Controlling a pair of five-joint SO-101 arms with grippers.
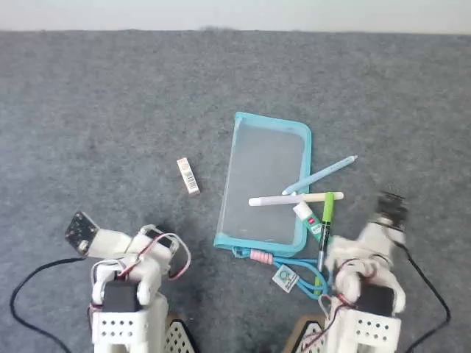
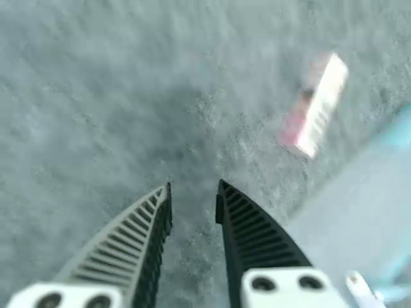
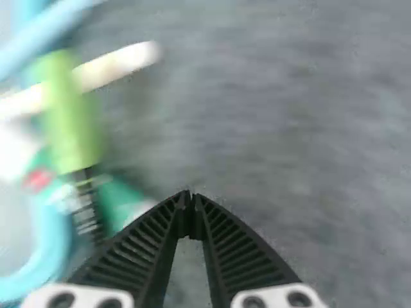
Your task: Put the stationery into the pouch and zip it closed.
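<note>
Grey felt mat [image 1: 110,95] under pouch [image 1: 265,180]; pale wall [image 1: 235,13] behind.

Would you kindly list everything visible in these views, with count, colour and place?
Flat clear pouch with teal edging: one, table centre.
Small white-and-pink eraser: one, apart, left of the pouch.
Light blue pen: one, by the pouch's right edge.
Cream pen: one, across that edge.
Green marker: one, crossing the cream pen.
Green-and-white tube: one, beside the marker.
Blue cord with pink piece and tag: one, at the pouch's near end.
Grey felt cover: one, over the table.
Left gripper: black, open, near the eraser.
Right gripper: black, shut, near the marker.
</note>
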